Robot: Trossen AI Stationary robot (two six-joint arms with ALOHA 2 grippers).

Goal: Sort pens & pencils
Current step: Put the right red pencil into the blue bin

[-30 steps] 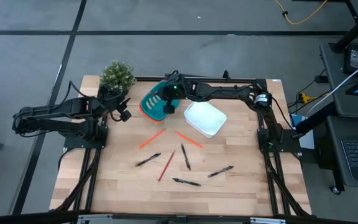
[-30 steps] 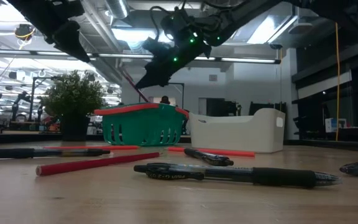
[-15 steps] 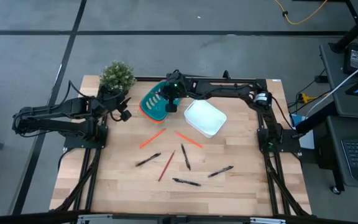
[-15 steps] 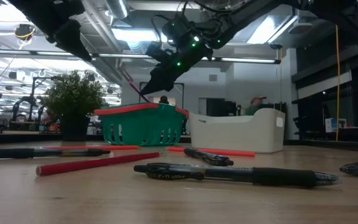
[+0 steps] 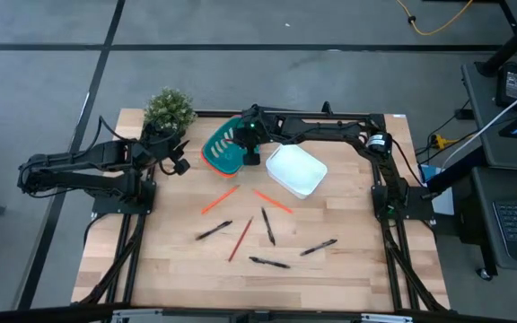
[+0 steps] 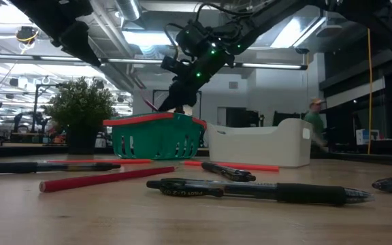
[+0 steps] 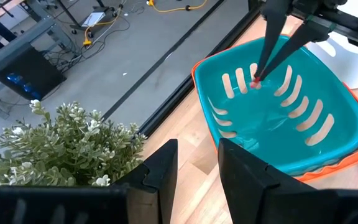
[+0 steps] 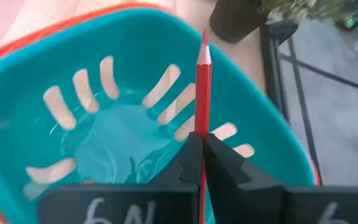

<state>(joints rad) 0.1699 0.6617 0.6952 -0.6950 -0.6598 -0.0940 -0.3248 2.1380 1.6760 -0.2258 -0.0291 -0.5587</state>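
Observation:
My right gripper (image 5: pixel 244 146) hangs over the teal basket (image 5: pixel 223 151) with the orange rim, shut on one orange-red pencil (image 8: pixel 202 81). Three more pencils (image 5: pixel 220 199) (image 5: pixel 273 201) (image 5: pixel 240 238) lie flat on the wooden table. Several black pens (image 5: pixel 214 231) (image 5: pixel 267 226) (image 5: pixel 318 247) lie flat among them, toward the near edge. My left gripper (image 7: pixel 194 174) waits open at the table's left side, between the plant and the basket (image 7: pixel 278 106), touching nothing. My right gripper pinches the pencil between its two fingers (image 8: pixel 185 158), on the shaft (image 8: pixel 202 127) behind the sharpened tip (image 8: pixel 204 38). The fingers come from above and slant down; the pencil runs crosswise to them. The tip sticks out ahead and up above the basket, lifted clear of its floor.
A white bin (image 5: pixel 296 170) stands right of the basket. A potted plant (image 5: pixel 169 109) sits at the far left corner. The near half of the table (image 5: pixel 348 278) holds only the scattered sticks. A person walks in the room beyond (image 6: pixel 315 122).
My right gripper has sunk toward the basket and tipped steeper, carrying the pencil down with it; the pencil's tip still sits above the basket's rim. The person in the background has walked to the right.

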